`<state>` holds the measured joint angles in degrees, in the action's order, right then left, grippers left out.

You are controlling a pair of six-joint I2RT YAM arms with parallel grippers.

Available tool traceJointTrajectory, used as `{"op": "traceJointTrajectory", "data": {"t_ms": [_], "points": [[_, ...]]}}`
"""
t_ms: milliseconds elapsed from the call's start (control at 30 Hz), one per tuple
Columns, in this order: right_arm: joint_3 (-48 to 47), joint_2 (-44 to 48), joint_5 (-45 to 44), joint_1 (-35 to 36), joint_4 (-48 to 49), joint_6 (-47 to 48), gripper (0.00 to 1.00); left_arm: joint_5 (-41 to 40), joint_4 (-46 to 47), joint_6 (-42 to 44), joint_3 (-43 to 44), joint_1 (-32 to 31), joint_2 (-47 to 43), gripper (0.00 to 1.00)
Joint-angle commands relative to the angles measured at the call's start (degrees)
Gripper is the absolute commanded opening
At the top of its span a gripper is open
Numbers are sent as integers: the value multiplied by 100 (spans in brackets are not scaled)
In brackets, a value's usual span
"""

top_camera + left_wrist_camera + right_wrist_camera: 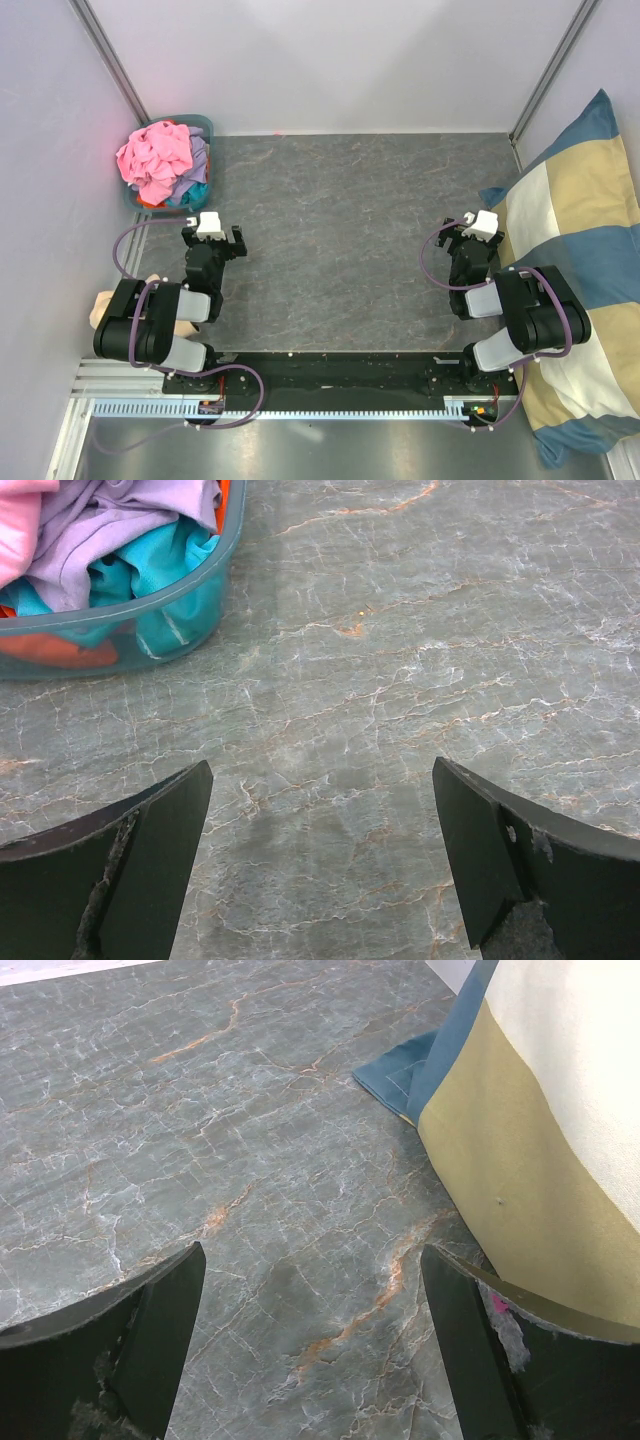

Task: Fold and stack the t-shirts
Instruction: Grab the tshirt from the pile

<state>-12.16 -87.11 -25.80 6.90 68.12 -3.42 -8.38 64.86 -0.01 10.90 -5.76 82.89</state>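
The t-shirts lie crumpled in a teal basket (pixel 207 128) at the table's far left: a bright pink one (pixel 152 156) on top, lavender (pixel 110 525), teal (pixel 150 565) and orange (pixel 60 650) ones beneath. My left gripper (pixel 212 243) hovers just in front of the basket, open, with only bare tabletop between its fingers (pixel 150 850). At the right side of the table my right gripper (pixel 468 235) is open too, empty, its right finger (pixel 470 1350) close to the cushion.
A large blue-and-cream checked cushion (pixel 580 260) leans along the right edge, its corner (pixel 400 1070) resting on the grey marbled table (pixel 340 240). Pale walls enclose the back and sides. A beige object (pixel 100 310) sits beside the left arm's base.
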Motion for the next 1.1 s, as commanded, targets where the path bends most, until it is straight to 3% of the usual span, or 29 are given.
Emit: {"op": "traceJointTrajectory", "data": {"t_ms": [0,333,433,467,667,967,1067], "points": [[-49,-16,-48,-4,193,-80,98,21,282,98,114,-13,-1,100],[-58,-8,-39,-13,184,-80,98,56,246,89,115,5,-10,100],[-58,27,-362,22,185,-158,98,-496,414,-120,-157,-22,-498,100],[-58,88,-434,40,89,-202,98,-1046,170,-348,-149,-22,-676,100],[-84,80,-505,84,88,-150,98,-1559,-1791,-621,553,-57,-1415,100],[-146,150,-321,92,0,-81,98,-1078,-2468,-1290,1107,-153,-1776,100],[-863,475,-223,163,-1654,26,98,-938,-2759,-1169,1467,-276,-1759,100]]}}
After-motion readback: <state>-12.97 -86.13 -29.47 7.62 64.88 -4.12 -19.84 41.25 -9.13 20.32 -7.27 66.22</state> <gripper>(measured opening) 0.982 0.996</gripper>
